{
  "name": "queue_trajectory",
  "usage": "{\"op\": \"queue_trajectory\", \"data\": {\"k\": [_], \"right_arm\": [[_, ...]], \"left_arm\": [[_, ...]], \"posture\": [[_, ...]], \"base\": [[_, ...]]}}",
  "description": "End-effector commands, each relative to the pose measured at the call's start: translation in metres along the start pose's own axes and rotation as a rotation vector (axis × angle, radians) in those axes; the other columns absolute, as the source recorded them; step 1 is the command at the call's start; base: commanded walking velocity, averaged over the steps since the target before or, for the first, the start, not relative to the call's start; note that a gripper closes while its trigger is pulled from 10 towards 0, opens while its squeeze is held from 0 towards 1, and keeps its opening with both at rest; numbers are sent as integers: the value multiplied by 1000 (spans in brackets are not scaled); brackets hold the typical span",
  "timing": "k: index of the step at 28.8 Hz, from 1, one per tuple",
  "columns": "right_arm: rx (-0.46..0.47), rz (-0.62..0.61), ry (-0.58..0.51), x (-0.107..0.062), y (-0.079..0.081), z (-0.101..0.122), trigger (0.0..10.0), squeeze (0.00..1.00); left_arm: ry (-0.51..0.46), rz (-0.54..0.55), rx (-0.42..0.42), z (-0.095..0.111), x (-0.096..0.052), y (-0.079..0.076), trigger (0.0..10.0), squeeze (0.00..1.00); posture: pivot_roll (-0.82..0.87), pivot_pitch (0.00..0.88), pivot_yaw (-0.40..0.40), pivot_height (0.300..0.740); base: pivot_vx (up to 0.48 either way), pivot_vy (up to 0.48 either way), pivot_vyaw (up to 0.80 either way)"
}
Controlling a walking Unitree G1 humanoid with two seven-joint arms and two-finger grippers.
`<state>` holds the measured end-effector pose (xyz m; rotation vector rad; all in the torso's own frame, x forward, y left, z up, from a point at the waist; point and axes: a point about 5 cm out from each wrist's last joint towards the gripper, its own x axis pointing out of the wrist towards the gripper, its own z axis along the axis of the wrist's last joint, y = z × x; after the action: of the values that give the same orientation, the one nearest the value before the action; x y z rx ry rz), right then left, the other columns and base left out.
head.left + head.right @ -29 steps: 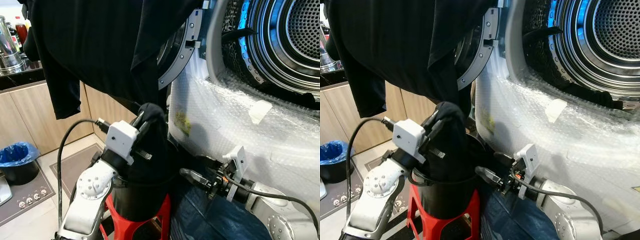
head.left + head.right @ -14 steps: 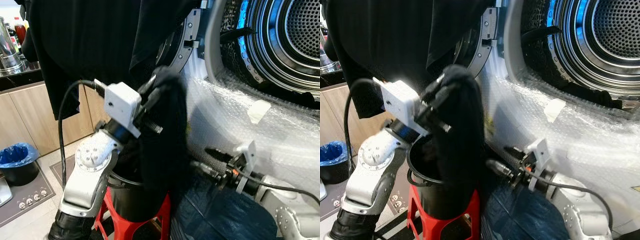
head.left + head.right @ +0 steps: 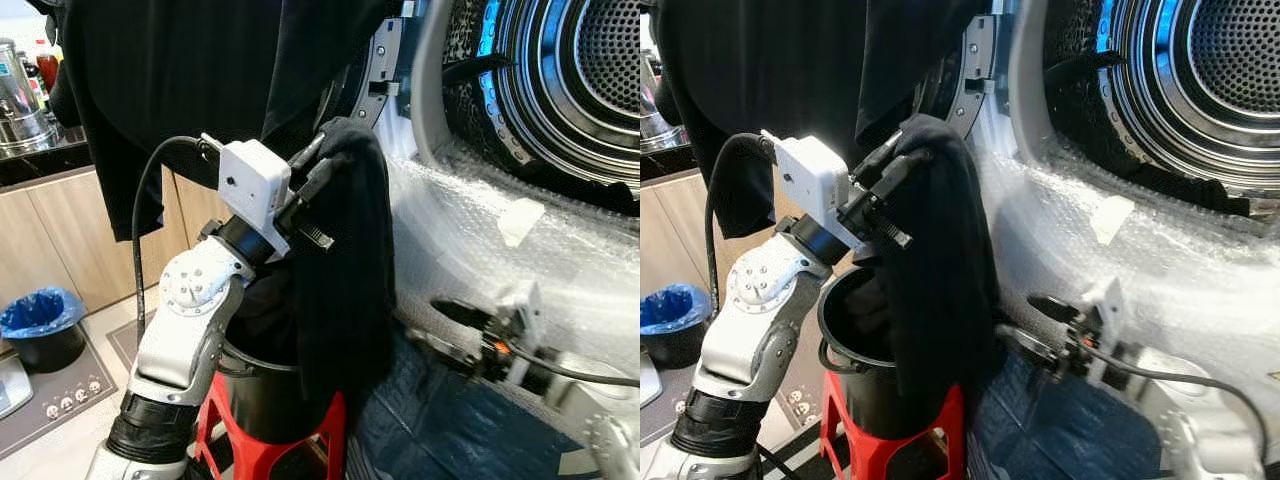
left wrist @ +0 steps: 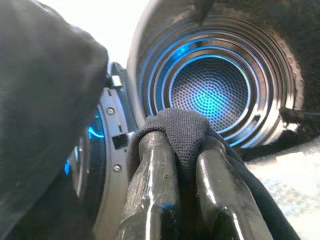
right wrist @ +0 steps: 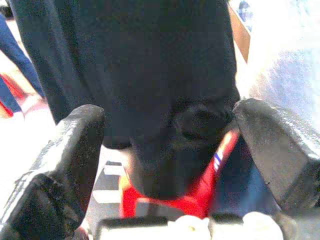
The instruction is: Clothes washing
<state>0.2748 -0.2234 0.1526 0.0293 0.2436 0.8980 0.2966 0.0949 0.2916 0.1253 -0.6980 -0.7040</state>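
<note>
The left gripper (image 3: 318, 170) pinches a black garment (image 3: 345, 270) (hanging above the black bucket (image 3: 855, 330)) left of the washer drum (image 3: 575, 70); the right gripper (image 5: 170, 145) is spread open.

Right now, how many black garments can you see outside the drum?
2. One black garment hangs from the left tool, above the black bucket. One large black garment hangs over the open washer door. More may be hidden in the bucket.
</note>
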Motion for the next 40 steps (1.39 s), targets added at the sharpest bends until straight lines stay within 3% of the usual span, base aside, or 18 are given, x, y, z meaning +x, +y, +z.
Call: {"op": "queue_trajectory", "data": {"k": [1, 13, 15, 20, 24, 29, 40], "right_arm": [[-14, -5, 7, -4, -2, 2, 10000, 0], [-22, 62, 37, -4, 7, 3, 10000, 0], [-6, 71, 1, 8, 19, 12, 10000, 0], [46, -22, -71, 19, 22, 20, 10000, 0], [52, -2, -88, 17, 33, 23, 10000, 0], [87, -88, -86, 18, 40, 20, 10000, 0], [126, -290, -173, 25, 35, 27, 10000, 0]], "left_arm": [[-23, -22, 5, 5, 4, 2, 10000, 0], [-1, -77, -1, -4, 7, -2, 10000, 0], [126, -83, 47, -30, 17, -10, 10000, 0], [122, -64, 83, -35, 29, -22, 10000, 0], [127, -75, 70, -40, 35, -29, 10000, 0], [113, -47, 71, -43, 51, -36, 10000, 0], [50, -87, 23, -36, 72, -60, 10000, 0]], "posture": [[-83, 0, -18, 740], [-89, 0, -11, 740], [-99, 0, 3, 740], [-109, 0, 10, 740], [-127, 0, 18, 740], [-145, 0, 28, 740], [-158, 0, 42, 740]], "base": [[0, 0, 0], [0, 0, 0], [0, 0, 0], [0, 0, 0], [0, 0, 0], [0, 0, 0], [0, 0, 0]]}}
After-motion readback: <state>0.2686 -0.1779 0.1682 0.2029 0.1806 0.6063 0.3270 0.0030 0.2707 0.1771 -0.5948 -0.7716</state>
